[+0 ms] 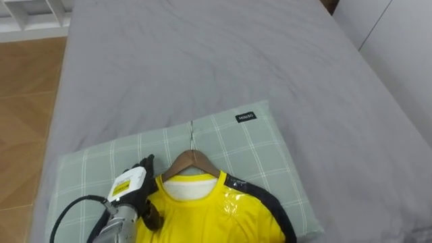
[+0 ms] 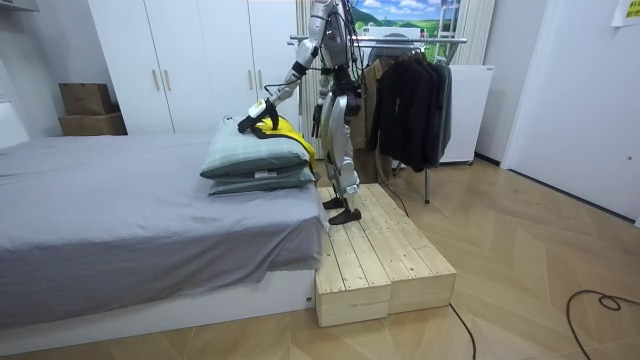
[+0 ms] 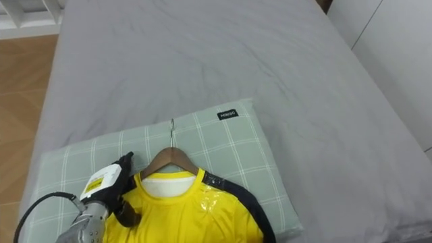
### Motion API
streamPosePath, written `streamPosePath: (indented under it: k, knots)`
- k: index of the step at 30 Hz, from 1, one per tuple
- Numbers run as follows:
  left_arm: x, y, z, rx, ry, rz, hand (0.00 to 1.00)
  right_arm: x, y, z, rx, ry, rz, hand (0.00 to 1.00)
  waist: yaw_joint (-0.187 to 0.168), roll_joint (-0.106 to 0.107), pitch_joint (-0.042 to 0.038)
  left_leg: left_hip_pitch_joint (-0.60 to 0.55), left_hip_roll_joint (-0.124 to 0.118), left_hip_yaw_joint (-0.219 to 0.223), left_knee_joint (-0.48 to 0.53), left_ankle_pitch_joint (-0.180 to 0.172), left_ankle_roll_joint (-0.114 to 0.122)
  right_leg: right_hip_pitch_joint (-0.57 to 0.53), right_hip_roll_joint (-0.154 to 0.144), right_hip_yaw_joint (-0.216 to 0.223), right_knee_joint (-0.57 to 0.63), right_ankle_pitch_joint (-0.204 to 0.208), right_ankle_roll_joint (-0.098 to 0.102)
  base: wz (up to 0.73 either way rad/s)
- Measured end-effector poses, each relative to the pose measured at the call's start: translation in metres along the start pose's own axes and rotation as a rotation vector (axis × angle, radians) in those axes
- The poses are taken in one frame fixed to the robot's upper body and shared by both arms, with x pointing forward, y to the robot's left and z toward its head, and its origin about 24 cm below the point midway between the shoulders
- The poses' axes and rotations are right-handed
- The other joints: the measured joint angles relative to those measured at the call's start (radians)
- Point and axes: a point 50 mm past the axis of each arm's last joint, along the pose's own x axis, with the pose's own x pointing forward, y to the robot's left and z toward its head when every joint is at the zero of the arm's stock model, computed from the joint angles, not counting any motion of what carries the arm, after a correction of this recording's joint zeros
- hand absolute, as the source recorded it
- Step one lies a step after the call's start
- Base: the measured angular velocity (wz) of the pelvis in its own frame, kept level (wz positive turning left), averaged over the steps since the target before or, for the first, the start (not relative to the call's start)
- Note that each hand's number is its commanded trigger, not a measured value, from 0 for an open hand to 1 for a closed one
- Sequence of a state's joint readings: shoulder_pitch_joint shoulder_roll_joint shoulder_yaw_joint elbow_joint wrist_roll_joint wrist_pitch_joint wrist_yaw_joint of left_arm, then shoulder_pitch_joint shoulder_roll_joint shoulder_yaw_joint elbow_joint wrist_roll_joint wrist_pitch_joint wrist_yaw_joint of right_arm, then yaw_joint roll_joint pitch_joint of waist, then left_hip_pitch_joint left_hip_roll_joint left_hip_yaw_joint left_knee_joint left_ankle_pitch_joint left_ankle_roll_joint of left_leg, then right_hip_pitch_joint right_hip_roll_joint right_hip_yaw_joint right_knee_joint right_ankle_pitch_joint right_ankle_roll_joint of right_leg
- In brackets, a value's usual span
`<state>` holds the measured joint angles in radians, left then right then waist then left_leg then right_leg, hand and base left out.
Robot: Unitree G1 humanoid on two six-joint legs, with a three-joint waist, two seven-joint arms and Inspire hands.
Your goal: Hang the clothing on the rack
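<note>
Robot is standing on a pale wooden slatted platform (image 2: pixel 380 250) at the end of the grey-sheeted bed (image 1: pixel 202 61), reaching its left arm over the pillows.

The bright yellow T-shirt with dark sleeve trim (image 1: pixel 202 216) is lying flat on a green checked pillow (image 1: pixel 256 145), already threaded on a curved wooden hanger (image 1: pixel 192 162). The hanger's metal hook (image 1: pixel 193 138) is pointing away from the robot, up the bed. The hanger's long axis is running across the view, left to right.

The left hand (image 1: pixel 138 187) is sitting on the shirt's left shoulder, just left of the hanger's neck and touching the cloth. It is open and only resting there, not gripping.

Judgement: the hook is lying up and to the right of the hand, so the hand is needing a short shift that way before lifting.

The metal rack carrying dark garments (image 2: pixel 410 100) is standing behind the robot.
</note>
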<state>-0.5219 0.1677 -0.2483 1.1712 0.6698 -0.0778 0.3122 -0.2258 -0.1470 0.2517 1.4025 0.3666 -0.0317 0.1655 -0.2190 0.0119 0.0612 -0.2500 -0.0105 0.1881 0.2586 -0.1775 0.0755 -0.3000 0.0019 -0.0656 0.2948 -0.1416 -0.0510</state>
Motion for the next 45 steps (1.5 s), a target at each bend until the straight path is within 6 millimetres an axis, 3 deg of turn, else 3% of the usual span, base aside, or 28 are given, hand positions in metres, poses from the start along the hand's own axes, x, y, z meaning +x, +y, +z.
streamPosePath:
  k: [9, 10, 11, 13, 15, 16, 23, 36, 45]
  knots:
    - [0.0, -0.003, 0.0, 0.027, -0.004, -0.052, 0.01, -0.001, -0.007, 0.005, -0.006, -0.009, -0.016, 0.0, -0.021, 0.029, -0.0005, 0.0, -0.001, 0.0, 0.003, 0.0, 0.0, -0.003, -0.001, -0.001, 0.01, 0.0, 0.0, 0.0]
    - [0.0, -0.004, 0.0, 0.026, -0.004, -0.056, 0.17, -0.001, -0.007, 0.005, -0.006, -0.009, -0.017, 0.0, -0.022, 0.031, -0.0009, 0.0, -0.001, 0.001, 0.003, 0.0, 0.0, -0.006, -0.001, 0.002, 0.014, 0.0, 0.0, -0.05]
    - [0.0, -0.004, 0.0, 0.027, -0.005, -0.063, 0.47, -0.001, -0.007, 0.005, -0.005, -0.009, -0.017, 0.0, -0.023, 0.031, -0.0006, 0.0, -0.001, 0.002, 0.003, 0.0, 0.0, -0.007, -0.001, 0.004, 0.015, 0.0, 0.0, -0.04]
    - [-0.001, -0.005, 0.0, 0.028, -0.005, -0.071, 0.6, -0.001, -0.008, 0.005, -0.005, -0.009, -0.019, 0.0, -0.023, 0.032, -0.0007, 0.001, -0.001, 0.004, 0.003, 0.001, 0.001, -0.009, -0.001, 0.005, 0.016, 0.0, 0.0, -0.02]
    - [-0.001, -0.005, 0.001, 0.031, -0.007, -0.074, 0.91, -0.001, -0.009, 0.005, -0.005, -0.009, -0.021, 0.0, -0.023, 0.032, -0.0007, 0.001, -0.001, 0.004, 0.004, 0.001, 0.001, -0.009, -0.001, 0.007, 0.017, 0.0, 0.0, 0.0]
    - [0.0, -0.005, 0.001, 0.032, -0.009, -0.075, 1.0, -0.002, -0.01, 0.005, -0.005, -0.009, -0.023, 0.0, -0.022, 0.032, -0.0007, 0.001, -0.001, 0.005, 0.005, 0.001, 0.002, -0.009, -0.001, 0.008, 0.018, 0.0, 0.0, 0.0]
    - [0.003, 0.01, -0.001, 0.046, -0.011, -0.027, 1.0, -0.002, -0.01, 0.005, -0.006, -0.008, -0.024, 0.0, -0.022, 0.031, -0.0013, 0.001, -0.002, 0.006, 0.008, 0.002, 0.003, -0.008, -0.002, 0.008, 0.022, 0.0, 0.0, 0.0]
    - [0.001, -0.002, 0.001, 0.074, -0.011, -0.123, 1.0, -0.002, -0.01, 0.005, -0.007, -0.008, -0.025, 0.0, -0.023, 0.025, -0.001, 0.0, -0.002, 0.006, 0.008, 0.002, 0.003, -0.008, -0.003, 0.008, 0.019, 0.0, 0.0, 0.0]
    - [0.0, -0.004, 0.0, 0.071, -0.008, -0.134, 1.0, -0.002, -0.01, 0.005, -0.009, -0.007, -0.025, 0.0, -0.022, 0.012, -0.005, 0.0, -0.002, 0.006, 0.008, 0.002, 0.003, -0.007, -0.002, 0.008, 0.018, 0.0, 0.0, 0.0]
